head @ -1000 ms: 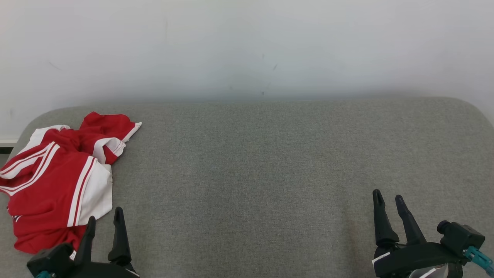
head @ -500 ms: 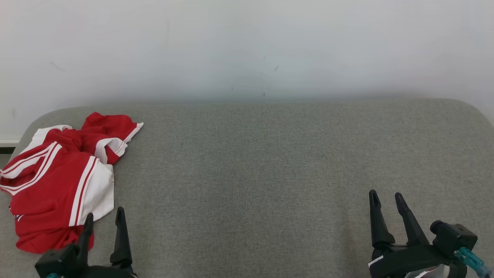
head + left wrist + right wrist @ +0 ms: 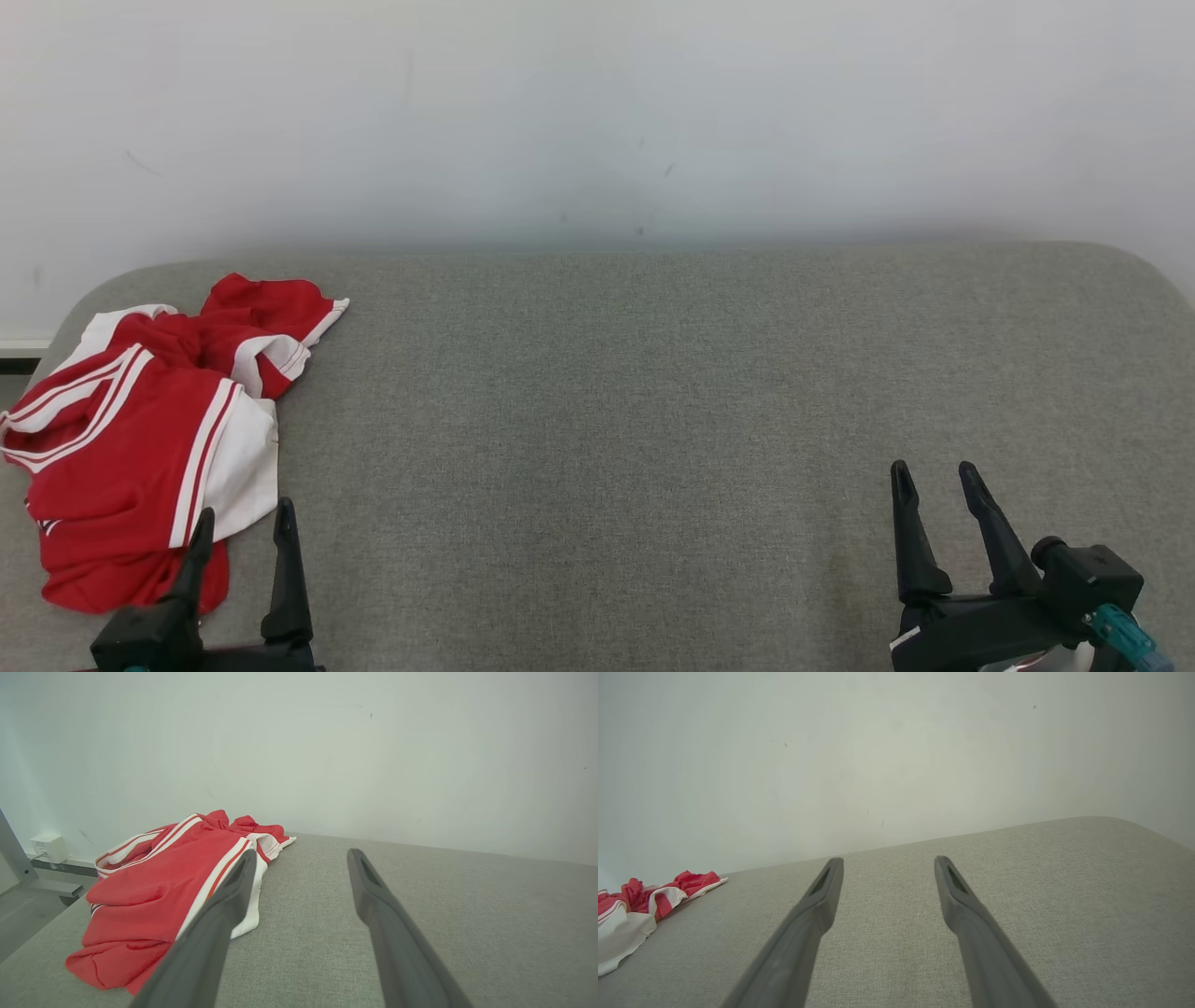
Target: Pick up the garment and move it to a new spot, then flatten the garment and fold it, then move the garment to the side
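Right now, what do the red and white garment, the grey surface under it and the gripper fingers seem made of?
Garment: thin sports fabric, probably synthetic; it crumples in soft folds with a faint sheen. Grey surface: matte woven upholstery cloth; the weave shows. Dark fingers: smooth matte, likely plastic or rubber-coated; which one is unclear.

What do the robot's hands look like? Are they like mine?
Not like yours! The left gripper and right gripper are black. Each has two long, thin jaws that narrow to a point, with a small slot near each tip. They grow out of chunky black bases, and the right one has a teal plug sticking out.
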You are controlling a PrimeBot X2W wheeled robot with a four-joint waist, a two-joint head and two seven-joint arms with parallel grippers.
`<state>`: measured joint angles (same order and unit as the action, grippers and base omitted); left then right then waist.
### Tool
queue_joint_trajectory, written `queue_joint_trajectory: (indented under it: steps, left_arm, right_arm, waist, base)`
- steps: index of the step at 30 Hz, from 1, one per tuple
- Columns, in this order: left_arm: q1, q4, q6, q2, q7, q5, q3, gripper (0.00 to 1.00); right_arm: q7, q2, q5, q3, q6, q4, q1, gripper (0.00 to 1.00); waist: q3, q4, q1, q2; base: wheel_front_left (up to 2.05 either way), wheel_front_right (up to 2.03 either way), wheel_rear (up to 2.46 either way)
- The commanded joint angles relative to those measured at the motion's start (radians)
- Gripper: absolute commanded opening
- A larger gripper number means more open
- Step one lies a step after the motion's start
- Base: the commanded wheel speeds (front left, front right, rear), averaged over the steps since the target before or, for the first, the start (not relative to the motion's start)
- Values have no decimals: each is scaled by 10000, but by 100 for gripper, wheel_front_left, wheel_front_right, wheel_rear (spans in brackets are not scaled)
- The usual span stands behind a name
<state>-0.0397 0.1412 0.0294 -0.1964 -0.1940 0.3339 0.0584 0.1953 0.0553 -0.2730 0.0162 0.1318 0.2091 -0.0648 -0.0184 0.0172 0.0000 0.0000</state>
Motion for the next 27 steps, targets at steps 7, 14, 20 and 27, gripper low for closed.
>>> queue_joint_trajectory:
  steps: [7,14,20,27]
  left_arm:
    - [122,-41,-100,-57,-212,-558,-100,100]
    - [191,-40,-336,27,-363,-738,-229,100]
    - [202,149,-462,26,-473,-978,-276,100]
    - [170,307,-560,98,-613,-1269,-292,100]
  right_arm:
    - [207,-7,495,-45,-16,-37,0,100]
    - [356,-21,813,-48,-17,-1,57,100]
    - [463,-29,1136,-14,-18,44,81,100]
    - [595,-35,1442,19,-19,107,105,100]
  waist:
    - [-23,33,0,0]
    - [-64,70,0,0]
    - [-80,87,0,0]
    - [-93,127,0,0]
  base:
    - [0,0,0]
    - [0,0,0]
    - [0,0,0]
    - [0,0,0]
